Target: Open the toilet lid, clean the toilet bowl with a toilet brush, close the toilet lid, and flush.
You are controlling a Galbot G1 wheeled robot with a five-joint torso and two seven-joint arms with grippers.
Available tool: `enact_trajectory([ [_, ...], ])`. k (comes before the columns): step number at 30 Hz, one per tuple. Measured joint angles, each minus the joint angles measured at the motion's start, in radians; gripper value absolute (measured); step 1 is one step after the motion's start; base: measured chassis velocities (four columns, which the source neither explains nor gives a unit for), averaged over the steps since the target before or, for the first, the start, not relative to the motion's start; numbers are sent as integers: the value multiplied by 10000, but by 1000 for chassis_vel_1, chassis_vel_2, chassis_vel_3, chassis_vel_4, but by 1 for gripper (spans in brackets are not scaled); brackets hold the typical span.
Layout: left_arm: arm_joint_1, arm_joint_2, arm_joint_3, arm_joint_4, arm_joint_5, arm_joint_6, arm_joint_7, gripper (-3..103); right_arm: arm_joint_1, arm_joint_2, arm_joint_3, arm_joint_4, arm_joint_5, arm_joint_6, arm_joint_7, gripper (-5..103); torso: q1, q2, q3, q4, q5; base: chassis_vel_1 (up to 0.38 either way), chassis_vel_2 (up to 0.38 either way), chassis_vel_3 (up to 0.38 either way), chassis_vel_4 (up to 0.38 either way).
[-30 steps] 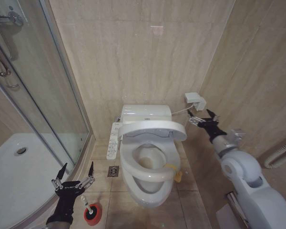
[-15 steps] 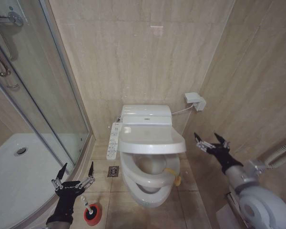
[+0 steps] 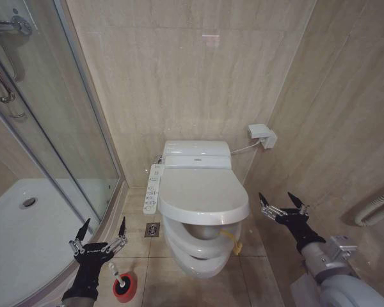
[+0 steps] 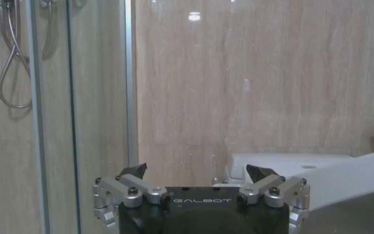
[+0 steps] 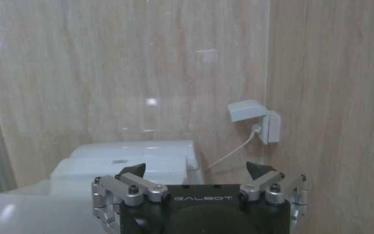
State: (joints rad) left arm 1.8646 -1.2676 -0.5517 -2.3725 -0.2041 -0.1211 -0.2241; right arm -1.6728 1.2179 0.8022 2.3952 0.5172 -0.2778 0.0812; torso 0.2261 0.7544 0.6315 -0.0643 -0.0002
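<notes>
Right tool (image 3: 283, 202) spread, beside toilet lid (image 3: 201, 195) | lid almost closed | left tool (image 3: 102, 229) spread above toilet brush (image 3: 123, 284)

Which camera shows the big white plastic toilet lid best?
The head view: the whole domed white plastic toilet lid shows from above, lowered over the seat. The left wrist view catches only its edge; the right wrist view only a corner.

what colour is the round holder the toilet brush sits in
Red; the holder shows best in the head view, on the floor below the left gripper.
</notes>
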Motion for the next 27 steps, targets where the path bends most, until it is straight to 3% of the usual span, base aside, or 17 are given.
enact_trajectory([
  [9, 0, 0, 0, 0, 0, 0, 0, 100, -186, 984, -397, 739, -374, -140, -650, 100, 0, 0, 0, 0, 0, 0, 0, 0, 0],
  [11, 0, 0, 0, 0, 0, 0, 0, 100, -110, 1340, -477, 689, -896, 85, -1177, 100, 0, 0, 0, 3, 0, 0, 0, 0, 0],
  [17, 0, 0, 0, 0, 0, 0, 0, 100, -130, 1562, 71, 694, -919, 28, -2224, 100, 0, 0, 0, 2, 1, 0, 0, 0, 0],
  [27, 0, 0, 0, 0, 0, 0, 0, 100, 60, 2441, -330, 650, -1413, 561, -2178, 100, 0, 0, 0, 3, 0, 0, 0, 0, 0],
])
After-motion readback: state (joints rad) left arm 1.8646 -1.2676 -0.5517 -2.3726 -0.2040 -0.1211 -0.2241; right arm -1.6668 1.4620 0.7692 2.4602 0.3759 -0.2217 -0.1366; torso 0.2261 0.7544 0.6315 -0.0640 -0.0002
